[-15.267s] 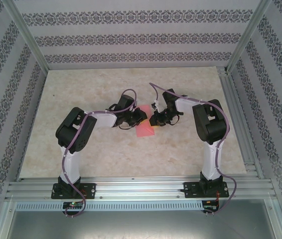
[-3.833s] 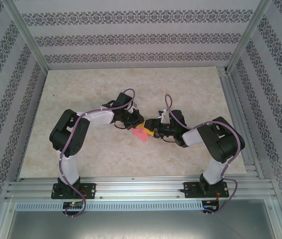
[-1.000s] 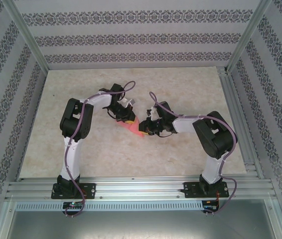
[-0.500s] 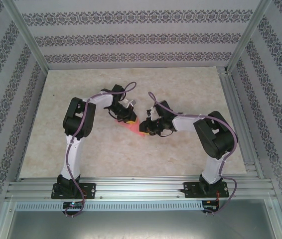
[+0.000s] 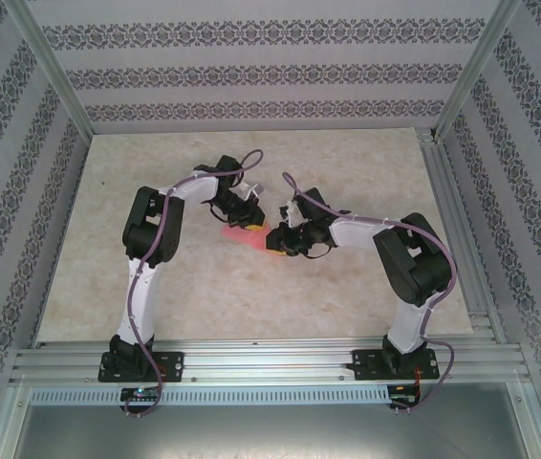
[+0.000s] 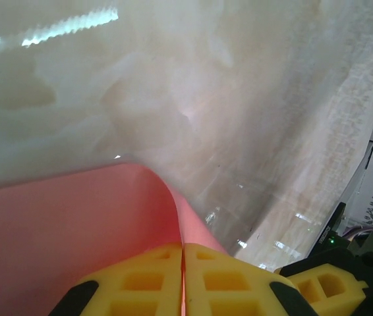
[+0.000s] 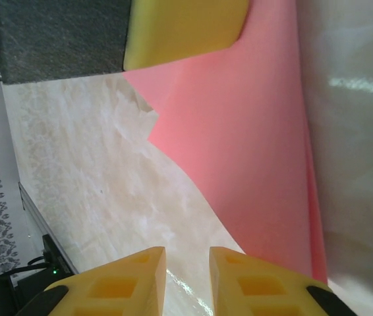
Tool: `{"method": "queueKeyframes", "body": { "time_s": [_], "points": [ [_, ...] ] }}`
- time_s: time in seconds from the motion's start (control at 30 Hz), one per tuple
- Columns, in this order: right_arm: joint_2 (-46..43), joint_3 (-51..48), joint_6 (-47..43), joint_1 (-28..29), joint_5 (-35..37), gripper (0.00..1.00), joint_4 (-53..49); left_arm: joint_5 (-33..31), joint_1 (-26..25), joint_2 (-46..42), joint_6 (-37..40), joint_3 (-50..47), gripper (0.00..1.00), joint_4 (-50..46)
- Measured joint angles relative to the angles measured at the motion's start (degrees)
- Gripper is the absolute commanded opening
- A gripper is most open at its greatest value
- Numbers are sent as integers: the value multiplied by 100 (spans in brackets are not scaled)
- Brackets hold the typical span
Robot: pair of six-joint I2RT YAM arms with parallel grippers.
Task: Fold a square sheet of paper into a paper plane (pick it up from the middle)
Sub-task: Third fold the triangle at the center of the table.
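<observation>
2 arms meet near the middle of the worktop [image 5: 366, 172], and the pink sheet of paper [image 7: 239, 145] lies between their tips, low over the surface.

From above, the sheet shows as a short pink strip. Its long axis runs on a diagonal, from the far left at the left arm's tip to the near right at the right arm's tip. No clear nose or point can be made out, so which end leads cannot be told.

The left end effector [image 6: 183, 251] has its 2 yellow fingers pressed together, pinching the sheet. In its own camera the paper spreads to the left of the fingers and curls over in a soft bend just ahead of them.

The right end effector [image 7: 188, 253] has its fingers a little apart, with bare worktop in the gap and no paper between them. In its camera the sheet hangs as a long band from the left arm's yellow finger [image 7: 180, 26] at the top down to the lower right. There it reaches the outer side of 1 finger, and a doubled edge runs along the band's right side.
</observation>
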Motion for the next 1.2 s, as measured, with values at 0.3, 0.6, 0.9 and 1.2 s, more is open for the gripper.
{"method": "queueKeyframes", "body": {
  "time_s": [0.3, 0.6, 0.9, 1.2],
  "points": [
    [-138, 7, 31, -289, -87, 24, 76, -22, 0, 138, 140, 116, 11, -140],
    [-155, 166, 2, -481, -153, 22, 0, -52, 0, 269, 334, 313, 11, -326],
    [114, 448, -175, -433, -315, 22, -216, -175, 0, 334, 494, 490, 11, -525],
    [476, 459, -221, -358, -393, 21, -372, -223, 0, 376, 555, 549, 11, -643]
  ]
}}
